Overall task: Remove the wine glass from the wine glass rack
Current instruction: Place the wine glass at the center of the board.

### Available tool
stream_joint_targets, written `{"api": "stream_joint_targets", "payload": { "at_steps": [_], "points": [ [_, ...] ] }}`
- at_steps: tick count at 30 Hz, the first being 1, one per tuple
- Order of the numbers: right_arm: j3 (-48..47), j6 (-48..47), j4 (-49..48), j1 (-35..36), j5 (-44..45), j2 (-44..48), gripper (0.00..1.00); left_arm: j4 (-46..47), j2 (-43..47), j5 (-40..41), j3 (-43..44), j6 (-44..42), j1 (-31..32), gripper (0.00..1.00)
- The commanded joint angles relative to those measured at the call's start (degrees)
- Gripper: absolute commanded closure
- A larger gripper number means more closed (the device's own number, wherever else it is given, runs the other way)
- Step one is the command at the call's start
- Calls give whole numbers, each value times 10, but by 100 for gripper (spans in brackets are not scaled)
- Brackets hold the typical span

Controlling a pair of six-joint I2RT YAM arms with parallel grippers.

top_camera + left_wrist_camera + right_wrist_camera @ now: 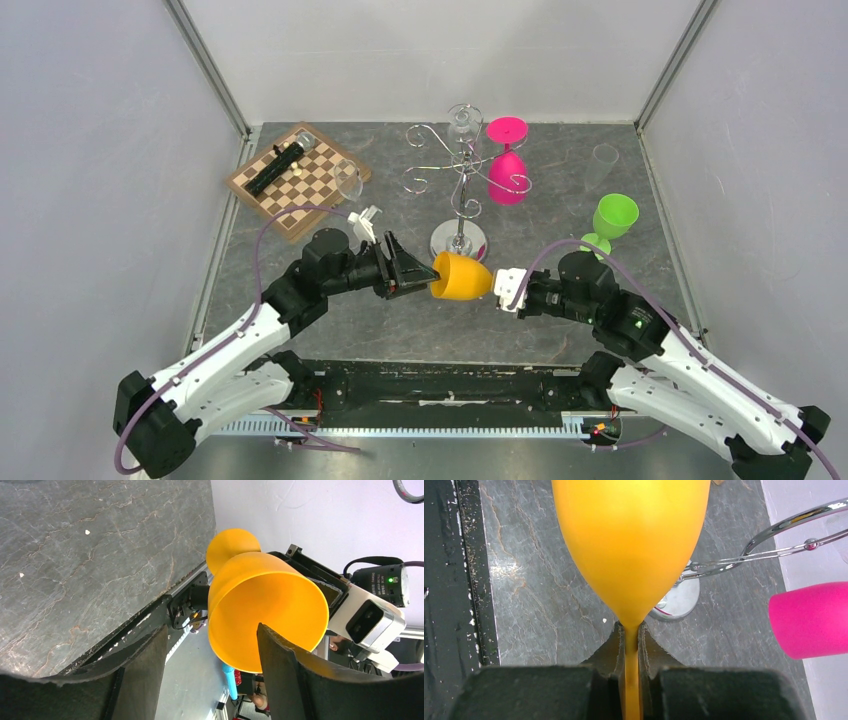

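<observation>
The right gripper (630, 635) pinched the glass (630, 545) by its stem, bowl ahead, likely offering its rim to the spread left gripper (418, 275).

The orange wine glass (462, 277) lies sideways, stem clamped in the right pincer (500, 288); chrome wine glass rack (459, 240) upright beyond.

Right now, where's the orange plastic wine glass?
From above, the orange plastic wine glass hangs sideways mid-table between the left end effector and right end effector, near the chrome wire rack.
</observation>
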State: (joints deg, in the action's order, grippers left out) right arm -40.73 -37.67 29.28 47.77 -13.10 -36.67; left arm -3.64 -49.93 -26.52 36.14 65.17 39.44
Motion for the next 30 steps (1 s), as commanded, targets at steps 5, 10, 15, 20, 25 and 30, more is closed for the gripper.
{"api": "stream_joint_targets", "payload": {
  "at_steps": [5,10,15,20,25,30],
  "points": [
    [-45,-12,-26,1,-22,-15,100,33,-9,-21,-5,28,-7,36],
    [-55,-14,-27,1,-24,-23,100,34,-12,-26,-5,29,-7,46],
    [-68,-13,-27,6,-24,-35,100,34,-17,-32,-4,26,-8,55],
    [-70,-13,-30,10,-20,-44,100,34,-21,-39,-4,27,-8,64],
    [-71,-12,-32,17,-14,-51,100,48,-21,-45,-1,26,-8,77],
    [-72,-11,-31,21,-9,-55,100,46,-20,-49,1,25,-8,97]
  ]
}}
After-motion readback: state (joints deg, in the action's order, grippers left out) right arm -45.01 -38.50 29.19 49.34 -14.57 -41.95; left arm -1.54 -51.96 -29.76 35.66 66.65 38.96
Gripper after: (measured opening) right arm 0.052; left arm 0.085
